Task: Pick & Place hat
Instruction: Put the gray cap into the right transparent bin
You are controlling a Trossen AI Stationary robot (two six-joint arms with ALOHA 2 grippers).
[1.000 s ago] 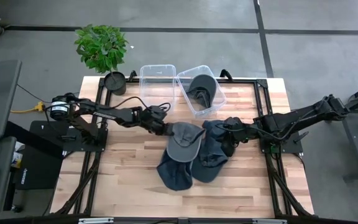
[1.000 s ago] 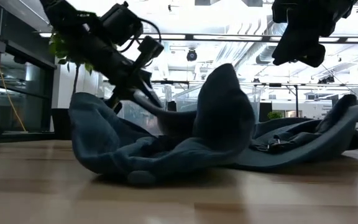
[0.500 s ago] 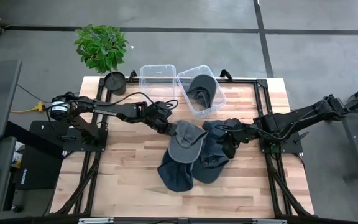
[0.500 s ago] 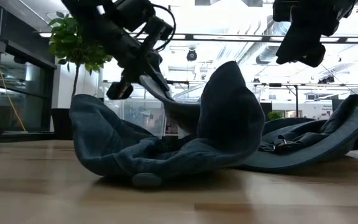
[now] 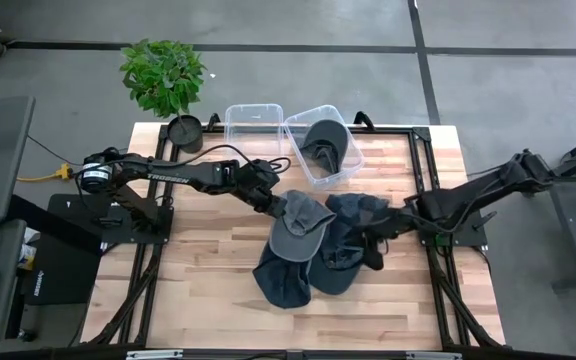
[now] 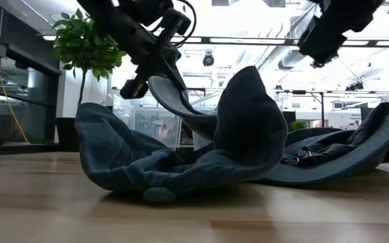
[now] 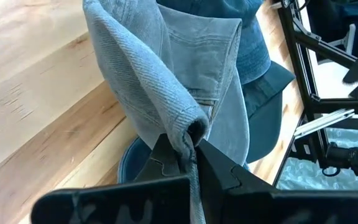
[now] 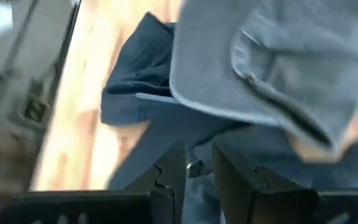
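Observation:
A grey denim cap (image 5: 300, 226) lies across a heap of dark blue hats (image 5: 340, 250) in the middle of the table. My left gripper (image 5: 273, 203) is shut on the cap's left end, which it holds raised; this also shows in the low view (image 6: 155, 79). The cap's other end rests on the blue hats. My right gripper (image 5: 376, 248) hovers above the right side of the heap. Its fingers (image 8: 235, 177) stand a narrow gap apart and touch nothing. A dark cap (image 5: 323, 138) lies in a clear bin. My left gripper pinches a folded edge of the grey cap (image 7: 190, 132) between its two fingers, several layers thick. The fingers come slanting down from the table's left side. That end is lifted clear (image 6: 171, 94), and the cloth runs down from it onto the blue hats.
Two clear bins stand at the far edge: an empty one (image 5: 253, 125) and the one with the dark cap, whose rim (image 5: 313, 175) faces the heap. A potted plant (image 5: 165, 80) stands at the far left corner. Bare wood lies near the front edge.
My left gripper has risen and gone a little toward the table's right with the grey cap's edge. That end has lifted higher while the rest has stayed on the heap. My right gripper has moved a little toward the table's front edge.

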